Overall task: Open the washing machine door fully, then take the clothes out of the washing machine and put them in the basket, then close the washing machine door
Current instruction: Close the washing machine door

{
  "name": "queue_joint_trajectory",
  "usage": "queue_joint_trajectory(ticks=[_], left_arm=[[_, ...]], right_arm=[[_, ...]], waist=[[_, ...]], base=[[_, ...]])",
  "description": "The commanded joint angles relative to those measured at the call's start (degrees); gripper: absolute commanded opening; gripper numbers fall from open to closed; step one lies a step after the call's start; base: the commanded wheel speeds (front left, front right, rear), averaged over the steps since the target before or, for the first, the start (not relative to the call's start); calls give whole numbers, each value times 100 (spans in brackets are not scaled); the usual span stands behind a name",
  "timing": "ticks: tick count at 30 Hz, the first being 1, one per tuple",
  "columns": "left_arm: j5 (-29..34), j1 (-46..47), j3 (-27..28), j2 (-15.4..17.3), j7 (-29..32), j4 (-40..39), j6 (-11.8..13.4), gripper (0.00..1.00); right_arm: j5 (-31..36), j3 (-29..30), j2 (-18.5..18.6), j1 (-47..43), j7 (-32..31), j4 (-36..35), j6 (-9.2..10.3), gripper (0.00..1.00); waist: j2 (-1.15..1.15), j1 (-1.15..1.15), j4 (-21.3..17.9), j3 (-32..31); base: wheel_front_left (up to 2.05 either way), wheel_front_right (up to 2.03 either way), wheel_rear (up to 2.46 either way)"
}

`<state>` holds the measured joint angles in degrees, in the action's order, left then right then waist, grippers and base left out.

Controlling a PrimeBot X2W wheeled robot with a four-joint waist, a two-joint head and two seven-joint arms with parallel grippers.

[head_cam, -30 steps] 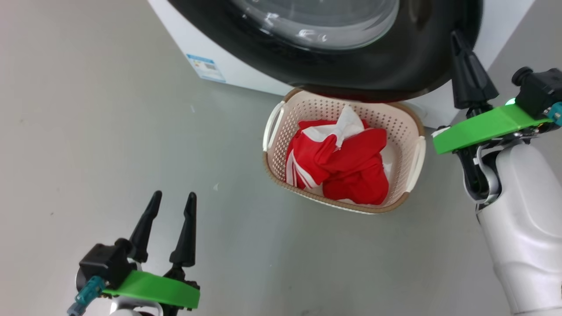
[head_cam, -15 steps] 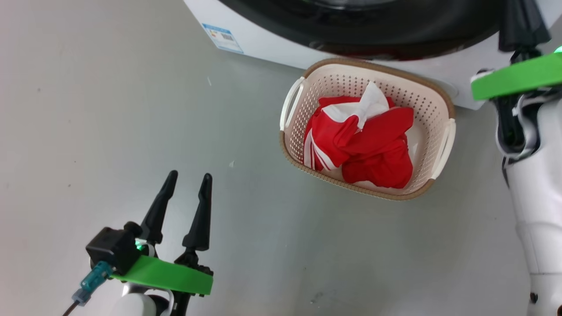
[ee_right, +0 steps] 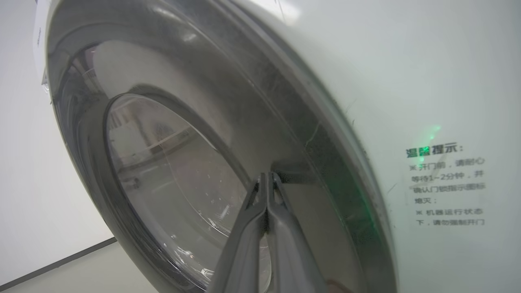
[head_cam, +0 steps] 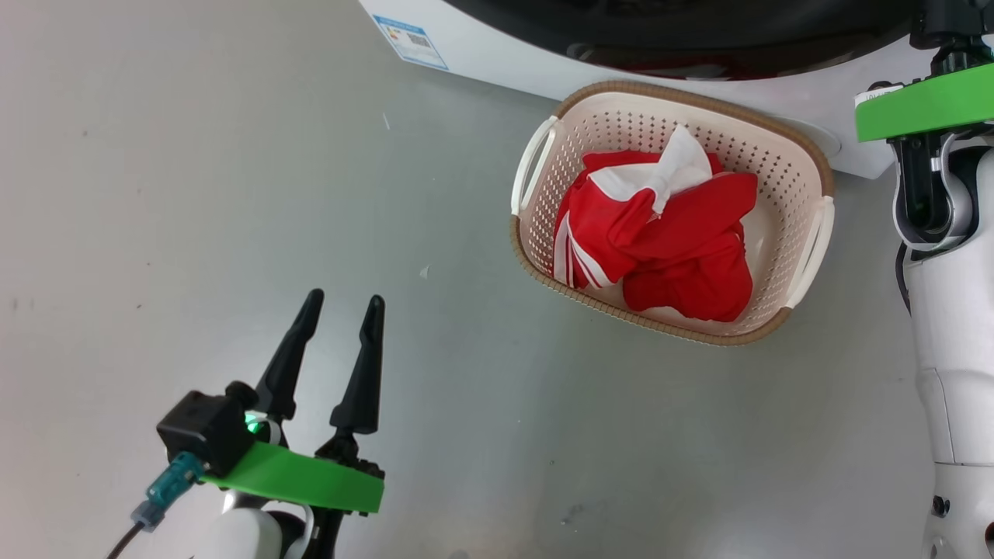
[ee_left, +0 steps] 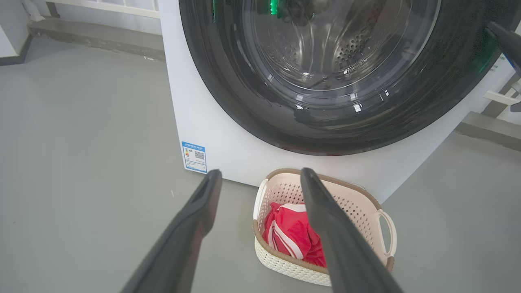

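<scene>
Clenched right tool hovers just beside the washing machine door; left tool released.

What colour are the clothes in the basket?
The clothes are red with white stripes; clearest in the head view.

Bright, even light; soft shadows; glare on washing machine door; wrist-view edges warped.

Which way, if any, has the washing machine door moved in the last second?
Yes. The washing machine door swung in toward the washing machine. Earlier its black rim overlapped the basket at its far edge; now that edge shows whole.
</scene>
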<state>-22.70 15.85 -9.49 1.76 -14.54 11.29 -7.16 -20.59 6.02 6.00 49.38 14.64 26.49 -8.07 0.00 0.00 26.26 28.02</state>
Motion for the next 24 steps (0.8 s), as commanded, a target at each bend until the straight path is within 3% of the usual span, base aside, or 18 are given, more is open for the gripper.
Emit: queue_joint_trajectory(ticks=[1,11,12,15,17,24], left_arm=[[24,68,220,112,-46,-129,-33,100],[250,-102,282,112,-46,9,-33,100],[284,-129,290,118,-46,34,-33,100],[349,-212,342,192,-46,87,-33,100],[380,-281,384,267,-46,116,-33,100],[461,-561,526,534,-46,186,-33,100]], right_arm=[[4,-4,-2,172,36,-170,58,0],[7,-568,-20,-819,36,-304,58,0],[-21,-608,-33,-970,36,-328,58,4],[-57,-785,-57,-1407,36,-395,58,44],[-94,-871,-85,-1679,36,-462,58,100],[-189,-1103,-169,-2572,36,-720,58,100]], waist=[[0,0,-21,-33],[0,0,-261,-485],[0,0,-305,-542],[0,0,-459,-731],[0,0,-573,-867],[0,0,-991,-1346]], base=[[0,0,0],[0,0,0],[0,0,0],[0,0,0],[0,0,0],[0,0,0]])
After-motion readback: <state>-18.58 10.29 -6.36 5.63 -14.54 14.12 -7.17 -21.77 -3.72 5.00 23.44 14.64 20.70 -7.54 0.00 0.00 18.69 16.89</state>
